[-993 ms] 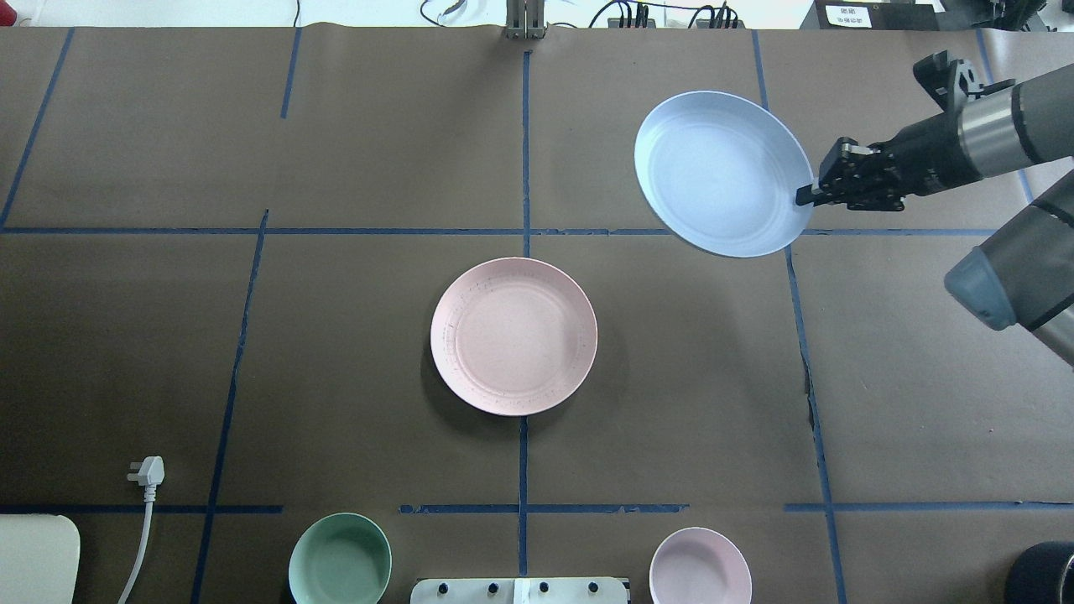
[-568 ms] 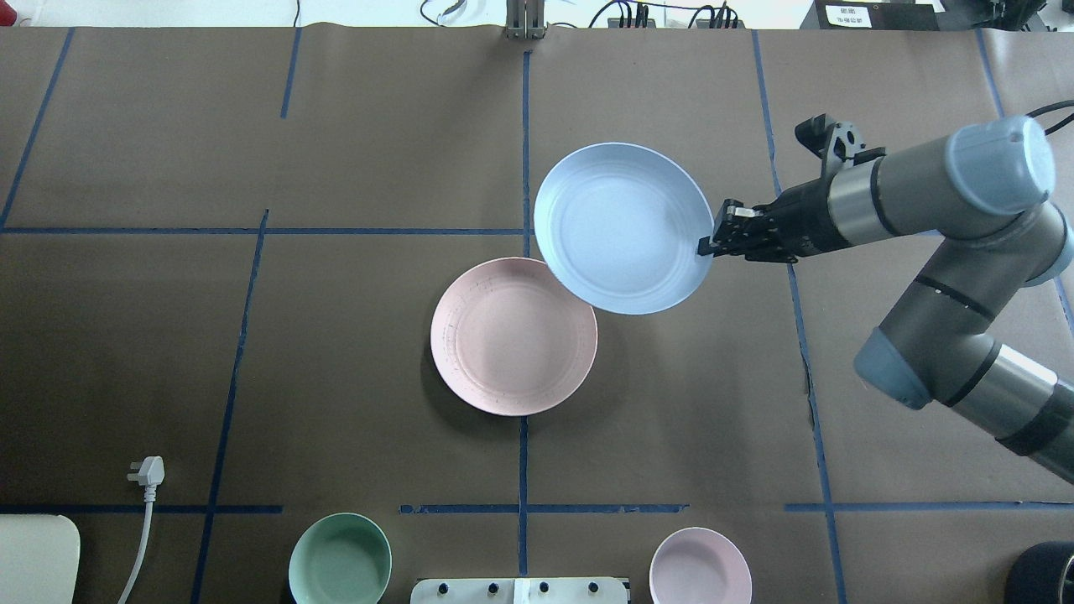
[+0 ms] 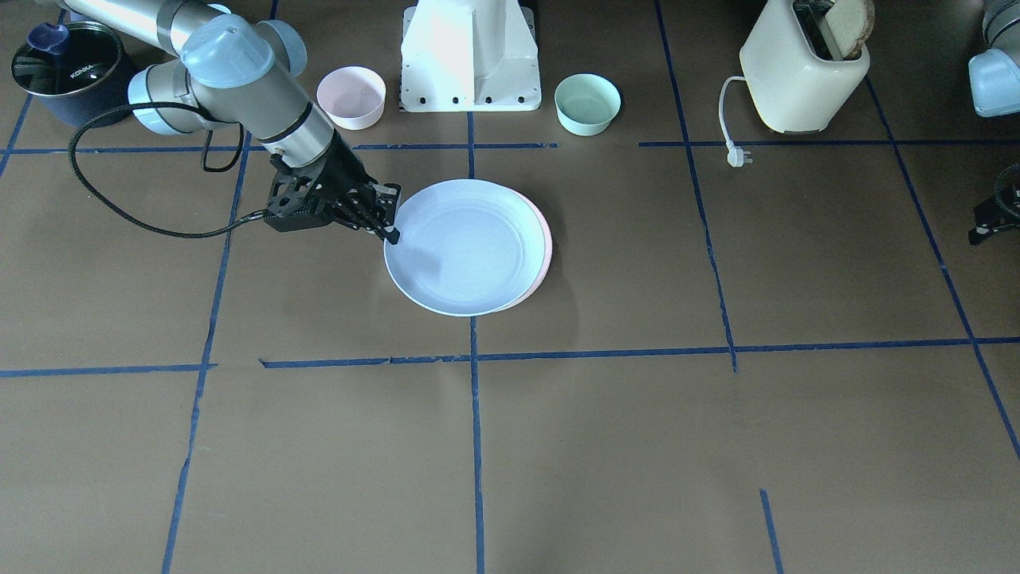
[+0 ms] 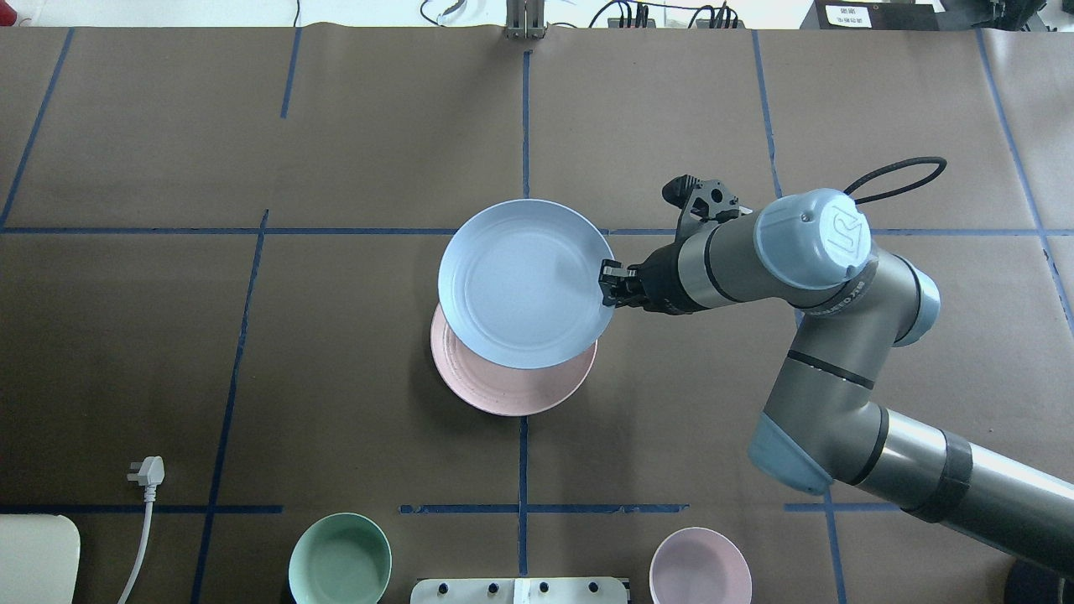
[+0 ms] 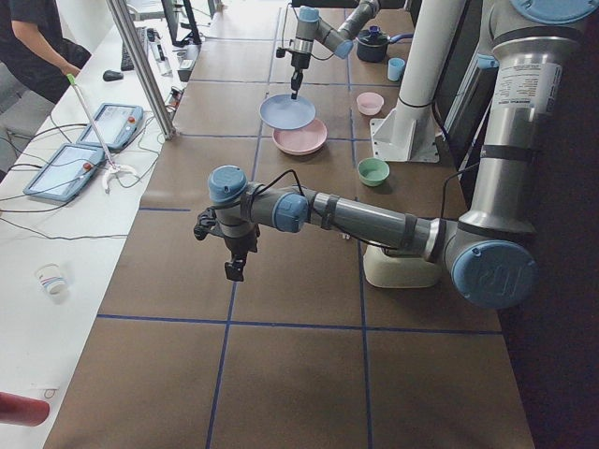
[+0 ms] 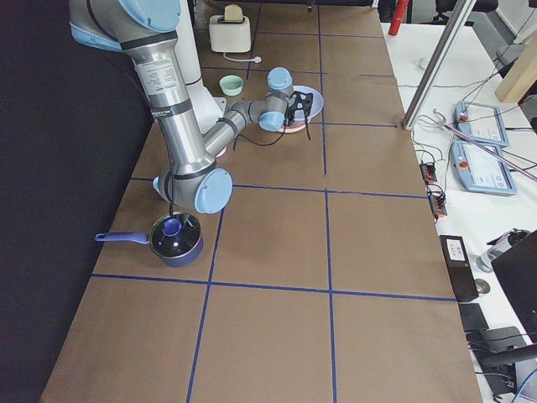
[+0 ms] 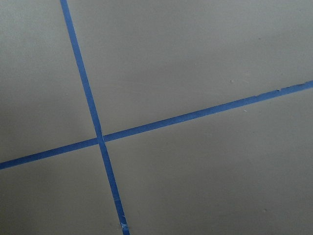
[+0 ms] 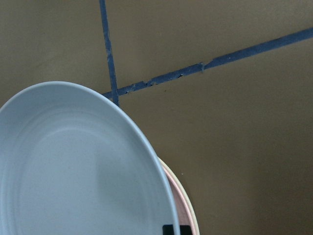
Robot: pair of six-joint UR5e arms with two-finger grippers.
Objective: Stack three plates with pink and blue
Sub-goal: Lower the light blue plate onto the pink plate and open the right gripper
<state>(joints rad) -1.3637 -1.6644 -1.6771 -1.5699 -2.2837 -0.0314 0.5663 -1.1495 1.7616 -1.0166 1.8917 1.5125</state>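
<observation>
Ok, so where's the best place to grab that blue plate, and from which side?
By its rim, pinched top and bottom, coming in from the robot's right. The blue plate is shallow and wide, so only the thin rim fits between fingers. The right hand grips it there now, above the pink plate.

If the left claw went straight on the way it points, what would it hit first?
The left claw points down, so probably the table, near a blue tape crossing; its wrist view shows nothing else there.
</observation>
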